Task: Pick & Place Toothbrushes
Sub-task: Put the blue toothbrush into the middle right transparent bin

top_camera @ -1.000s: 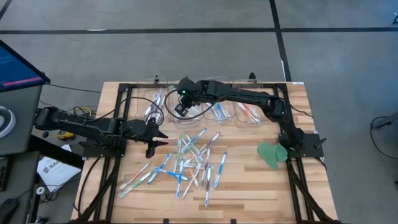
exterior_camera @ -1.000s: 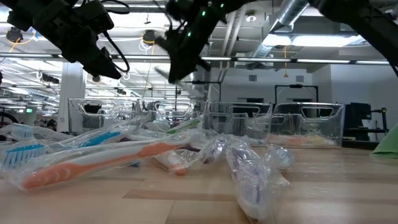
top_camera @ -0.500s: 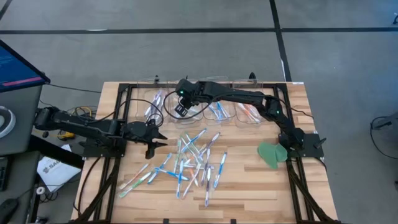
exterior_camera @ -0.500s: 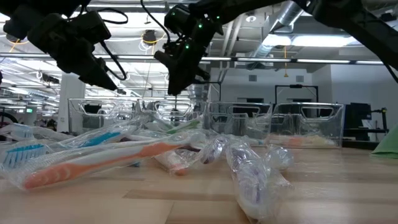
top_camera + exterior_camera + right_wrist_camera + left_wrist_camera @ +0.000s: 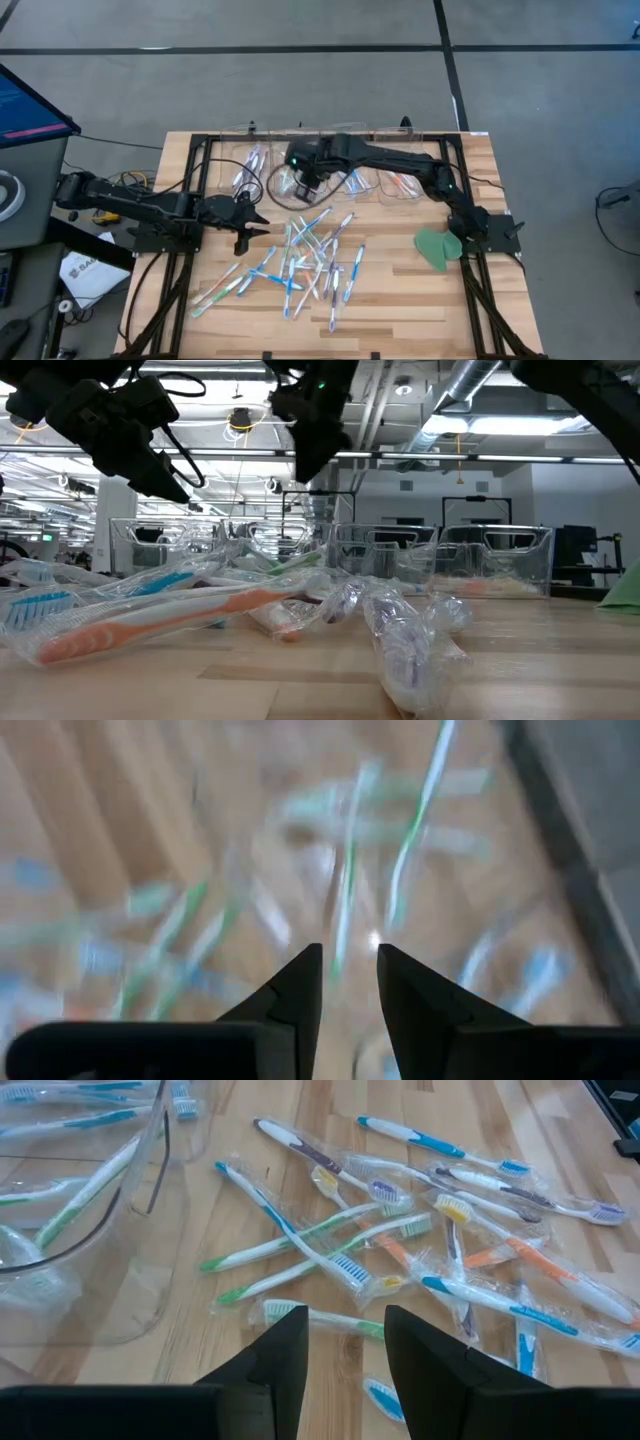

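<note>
Many toothbrushes [image 5: 312, 258] in clear wrappers lie scattered flat on the middle of the wooden table, also seen in the left wrist view [image 5: 400, 1250]. More toothbrushes lie inside the clear bins [image 5: 350, 182] along the far edge. My left gripper [image 5: 345, 1345] hovers open at the pile's left side [image 5: 262, 228], with nothing between its fingers. My right gripper [image 5: 308, 188] hangs above the near rim of the bins, pointing steeply down; its fingers [image 5: 300, 985] stand a little apart with nothing between them.
A row of clear bins [image 5: 440, 560] lines the far edge. A rumpled green cloth [image 5: 437, 247] lies at the right near my right arm's base. Black frame rails [image 5: 190, 200] run along both sides of the table. Bare wood shows at the near edge [image 5: 400, 310].
My right gripper has moved a little way level toward the table's right and near side, toward the pile of toothbrushes, tipping as it went.
</note>
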Controlling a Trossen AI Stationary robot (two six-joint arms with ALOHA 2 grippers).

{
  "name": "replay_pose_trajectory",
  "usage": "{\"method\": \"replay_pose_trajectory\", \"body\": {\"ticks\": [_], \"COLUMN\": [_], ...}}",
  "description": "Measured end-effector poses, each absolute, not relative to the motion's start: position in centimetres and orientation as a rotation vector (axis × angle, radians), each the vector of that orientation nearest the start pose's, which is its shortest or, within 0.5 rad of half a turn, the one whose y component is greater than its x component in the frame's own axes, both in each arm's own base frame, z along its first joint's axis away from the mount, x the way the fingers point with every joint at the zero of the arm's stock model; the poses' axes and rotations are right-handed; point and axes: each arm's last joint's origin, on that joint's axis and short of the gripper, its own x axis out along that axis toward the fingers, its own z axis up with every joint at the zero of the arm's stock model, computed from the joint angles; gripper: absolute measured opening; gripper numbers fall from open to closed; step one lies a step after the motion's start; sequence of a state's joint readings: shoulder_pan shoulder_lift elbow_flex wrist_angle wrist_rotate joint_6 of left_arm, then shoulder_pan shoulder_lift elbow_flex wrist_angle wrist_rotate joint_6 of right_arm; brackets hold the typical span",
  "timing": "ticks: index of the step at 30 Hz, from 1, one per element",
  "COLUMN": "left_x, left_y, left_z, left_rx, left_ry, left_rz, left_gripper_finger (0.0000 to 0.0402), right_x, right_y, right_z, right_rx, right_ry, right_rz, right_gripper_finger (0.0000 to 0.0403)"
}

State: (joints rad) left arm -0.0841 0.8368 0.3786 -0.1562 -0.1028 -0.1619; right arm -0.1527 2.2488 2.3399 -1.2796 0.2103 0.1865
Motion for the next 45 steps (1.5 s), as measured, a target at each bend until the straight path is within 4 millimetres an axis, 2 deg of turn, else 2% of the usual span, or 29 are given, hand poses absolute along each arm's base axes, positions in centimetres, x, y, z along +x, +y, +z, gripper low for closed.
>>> {"method": "replay_pose_trajectory", "body": {"ticks": [4,9,15,21,25,29,35,40,45], "left_x": [16.8,16.8,16.8,16.8,16.8,16.7,16.8,16.9,17.1], "left_y": [-1.1,-1.2,-1.4,-1.4,-1.5,-1.9,-4.1,-6.4,-7.2], "left_z": [18.9,18.9,18.9,18.9,18.9,18.9,18.5,17.7,16.5], "left_rx": [-0.1,-0.105,-0.096,-0.098,-0.129,-0.126,0.008,0.157,0.192], "left_ry": [0.608,0.611,0.617,0.62,0.623,0.625,0.642,0.654,0.721], "left_rz": [0.068,0.049,-0.015,-0.023,-0.056,-0.1,-0.258,-0.408,-0.444], "left_gripper_finger": [0.0126,0.0126,0.0133,0.0178,0.0205,0.0217,0.0214,0.0204,0.0196], "right_x": [43.8,42.4,41.4,39.5,37.7,35.9,34.8,35.1,35.8], "right_y": [-4.6,0.1,7.2,14.5,18.8,22.0,23.8,23.3,22.3], "right_z": [30.7,31.1,31.8,31.7,31.7,31.7,31.9,32.0,32.0], "right_rx": [0.12,0.04,-0.058,-0.186,-0.258,-0.353,-0.455,-0.458,-0.426], "right_ry": [1.28,1.363,1.304,1.259,1.24,1.187,1.094,1.08,1.086], "right_rz": [-0.457,-0.514,-0.431,-0.335,-0.245,-0.214,-0.25,-0.278,-0.311], "right_gripper_finger": [0.0093,0.0093,0.0093,0.0093,0.0093,0.0093,0.0093,0.0093,0.0093]}}
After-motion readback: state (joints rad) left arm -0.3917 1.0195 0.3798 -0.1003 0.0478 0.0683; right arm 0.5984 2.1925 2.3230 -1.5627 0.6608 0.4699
